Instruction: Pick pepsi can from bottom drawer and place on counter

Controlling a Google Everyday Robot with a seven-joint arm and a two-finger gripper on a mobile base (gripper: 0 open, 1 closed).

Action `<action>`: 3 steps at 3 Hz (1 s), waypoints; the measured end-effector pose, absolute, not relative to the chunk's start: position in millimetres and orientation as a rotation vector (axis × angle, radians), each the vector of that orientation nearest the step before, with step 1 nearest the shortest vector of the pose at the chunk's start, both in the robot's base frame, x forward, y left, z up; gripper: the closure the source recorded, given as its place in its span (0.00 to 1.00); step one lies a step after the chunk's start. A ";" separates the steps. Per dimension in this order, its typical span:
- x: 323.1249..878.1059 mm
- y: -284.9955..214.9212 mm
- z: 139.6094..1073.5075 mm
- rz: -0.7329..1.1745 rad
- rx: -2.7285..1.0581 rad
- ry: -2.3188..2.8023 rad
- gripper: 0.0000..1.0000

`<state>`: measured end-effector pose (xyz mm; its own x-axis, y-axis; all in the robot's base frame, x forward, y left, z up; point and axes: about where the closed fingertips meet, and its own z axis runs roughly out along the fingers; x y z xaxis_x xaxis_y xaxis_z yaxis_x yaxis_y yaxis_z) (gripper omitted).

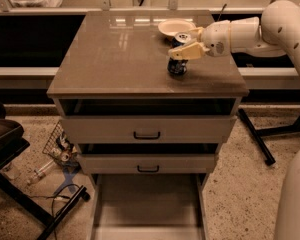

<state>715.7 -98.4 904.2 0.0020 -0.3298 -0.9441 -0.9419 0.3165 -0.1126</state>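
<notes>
The dark blue pepsi can [177, 67] stands on the counter [115, 59] near its right front, its silver top showing behind a finger. My gripper [180, 48] reaches in from the right, its cream fingers [189, 50] opening around the can's upper half. The can's base seems to touch the counter top. The bottom drawer [147, 206] is pulled out at the foot of the cabinet and its flat floor is bare.
A shallow cream bowl [173, 27] sits on the counter just behind the can. Two upper drawers with black handles [146, 135] are shut. A wire basket and clutter [60, 149] lie on the floor left. A black stand leg [255, 139] is at the right.
</notes>
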 end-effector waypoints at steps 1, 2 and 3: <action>716.0 -95.2 903.3 0.741 -1.208 1.538 0.05; 716.1 -92.9 902.6 0.745 -1.211 1.537 0.00; 716.1 -92.8 902.6 0.745 -1.211 1.537 0.00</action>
